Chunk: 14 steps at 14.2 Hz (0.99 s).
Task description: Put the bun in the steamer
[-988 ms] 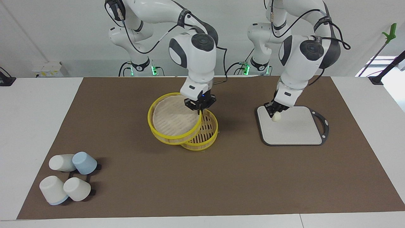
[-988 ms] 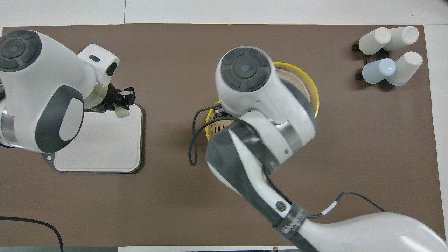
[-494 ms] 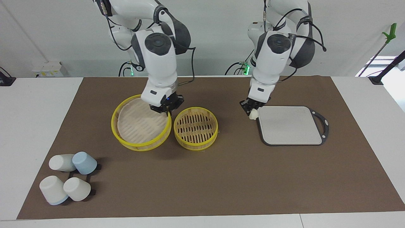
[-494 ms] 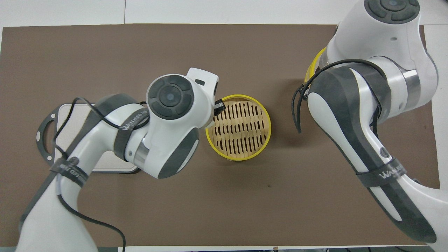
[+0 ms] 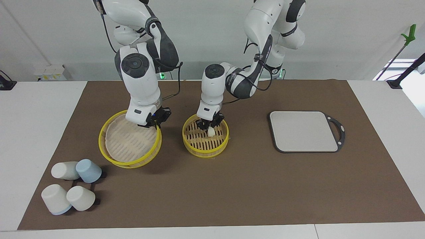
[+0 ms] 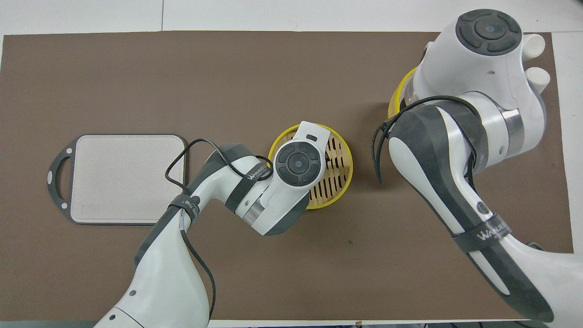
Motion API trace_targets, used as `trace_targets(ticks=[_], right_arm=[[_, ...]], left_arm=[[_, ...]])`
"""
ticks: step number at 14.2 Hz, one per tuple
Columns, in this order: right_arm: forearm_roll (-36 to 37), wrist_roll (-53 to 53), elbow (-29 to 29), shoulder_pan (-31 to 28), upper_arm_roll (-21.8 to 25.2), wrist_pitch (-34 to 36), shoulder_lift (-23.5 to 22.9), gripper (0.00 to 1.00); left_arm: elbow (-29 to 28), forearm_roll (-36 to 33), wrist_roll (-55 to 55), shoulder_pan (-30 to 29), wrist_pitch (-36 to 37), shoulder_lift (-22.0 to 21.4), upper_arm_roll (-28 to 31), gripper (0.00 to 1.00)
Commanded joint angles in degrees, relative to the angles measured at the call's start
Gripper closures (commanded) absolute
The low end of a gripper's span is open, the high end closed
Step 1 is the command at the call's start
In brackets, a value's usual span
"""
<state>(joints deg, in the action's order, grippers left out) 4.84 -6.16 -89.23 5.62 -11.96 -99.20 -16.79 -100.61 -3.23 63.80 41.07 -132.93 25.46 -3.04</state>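
A: How many arms are there?
B: Two, and each ends in one claw: the left claw [image 5: 209, 126] and the right claw [image 5: 155, 123].
A: And steamers?
B: One steamer [image 5: 205, 149], a single yellow-rimmed basket, plus one matching lid [image 5: 130, 146].
A: Buns?
B: Just one bun [image 5: 211, 132].
A: What about cups [image 5: 71, 188]?
B: Four in a cluster: three white and one pale blue [image 5: 88, 170]. The overhead view shows only two of them past the arm.
A: Boards?
B: One grey board [image 5: 303, 131] with a dark rim.
A: Anything covering the tabletop [image 5: 33, 109]?
B: One brown mat [image 5: 252, 186].
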Motion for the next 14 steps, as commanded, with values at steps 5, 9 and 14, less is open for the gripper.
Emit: trace_targets(ticks=[5, 9, 14], right_arm=[[-0.71, -0.78, -2.97, -0.44, -0.17, -1.34, 2.72, 1.00], [-2.54, 1.84, -2.79, 0.78, -0.26, -4.05, 2.64, 1.00], [-5.81, 19.99, -1.57, 12.88, -0.08, -13.20, 0.19, 1.00]], left_arm=[[-0.90, -1.08, 0.01, 0.25, 4.24, -4.60, 0.93, 0.00], [-0.91, 0.41, -5.93, -7.20, 16.70, -14.10, 0.84, 0.00], [-0.81, 0.94, -24.20, -21.87, 28.85, -22.81, 0.93, 0.00]])
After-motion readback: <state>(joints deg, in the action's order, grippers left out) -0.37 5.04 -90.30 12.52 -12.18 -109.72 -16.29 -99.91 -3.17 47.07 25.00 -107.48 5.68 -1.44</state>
